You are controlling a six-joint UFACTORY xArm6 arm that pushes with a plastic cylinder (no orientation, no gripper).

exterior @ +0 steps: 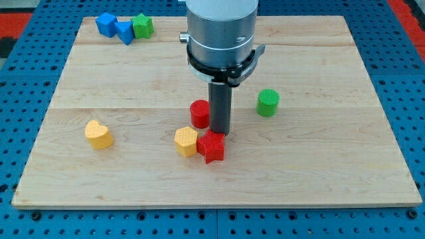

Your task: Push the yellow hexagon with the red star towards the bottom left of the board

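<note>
My tip (219,133) sat touching the top edge of the red star (211,147), at about one o'clock from it, with the red cylinder (199,113) just beside the rod at nine o'clock. The arm carried no gripper, so there was nothing to open or close — only the bare rod. The yellow hexagon (186,141) lay touching the star's nine o'clock side, both near the middle of the tabletop (332,172), slightly toward its six o'clock edge.

The likely trouble: a push toward seven o'clock could turn the star on its points and let it slide past the hexagon instead of driving it. The pair might also split if the contact came off-centre. The yellow heart (99,134), well apart at nine o'clock, lay near the intended path.

Counted: one yellow hexagon, one yellow heart, one red star, one red cylinder, one green cylinder (268,103), one green block (143,26) — and two blue blocks (114,26) at eleven o'clock.
</note>
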